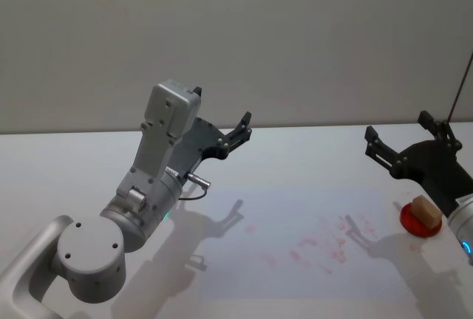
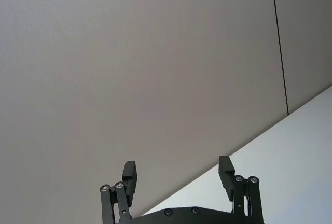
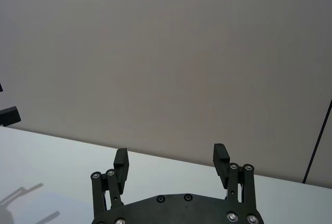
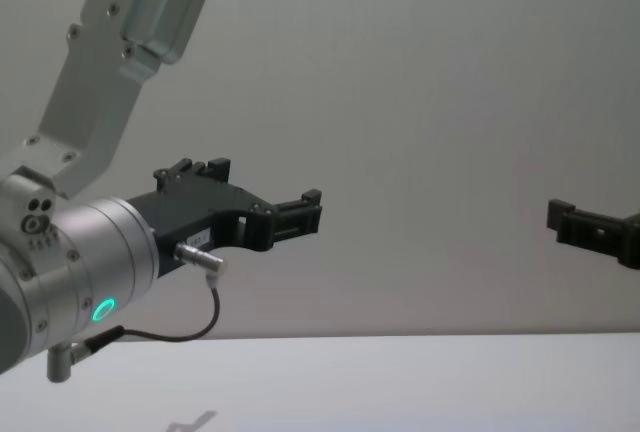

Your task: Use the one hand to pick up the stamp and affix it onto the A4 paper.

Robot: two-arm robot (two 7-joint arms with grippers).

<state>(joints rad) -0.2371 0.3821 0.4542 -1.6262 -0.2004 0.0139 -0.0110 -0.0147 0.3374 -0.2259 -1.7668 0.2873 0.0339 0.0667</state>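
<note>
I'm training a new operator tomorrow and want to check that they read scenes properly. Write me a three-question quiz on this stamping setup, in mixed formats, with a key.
1. True or false: the left gripper is open and holds nothing.
2. Multiple choice: the right gripper is A) shut on the stamp, B) open and raised off the table, C) pressing on the paper.
3. Fill in: the stamp rests on a ____ pad beside the A4 paper.

Key: 1 true; 2 B; 3 red.
</note>
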